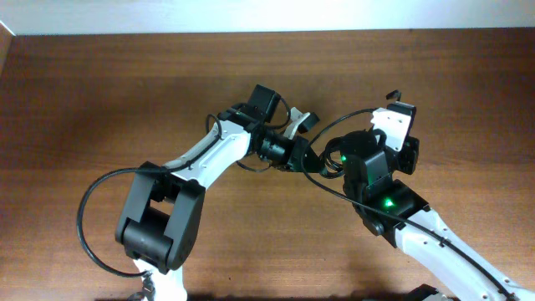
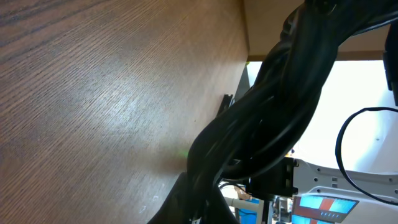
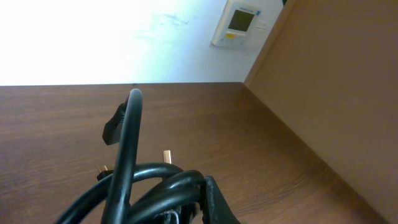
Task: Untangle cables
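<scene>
Brown wood-grain table (image 1: 100, 92), white wall (image 3: 93, 37) (small thermostat panel (image 3: 239, 25) on it), left gripper (image 1: 292, 153) and right gripper (image 1: 333, 159) clamped on thin black cables (image 3: 155, 180)

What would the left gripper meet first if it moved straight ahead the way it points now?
The cables bunched right before the left gripper; behind them probably the right gripper, though depth is unclear.

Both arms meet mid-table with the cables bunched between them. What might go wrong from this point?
The left gripper and right gripper are both shut on the same bunch of cables, close together; pulling apart may tighten the tangle rather than loosen it. The bunch fills the left wrist view, so plug prongs might snag unseen.
</scene>
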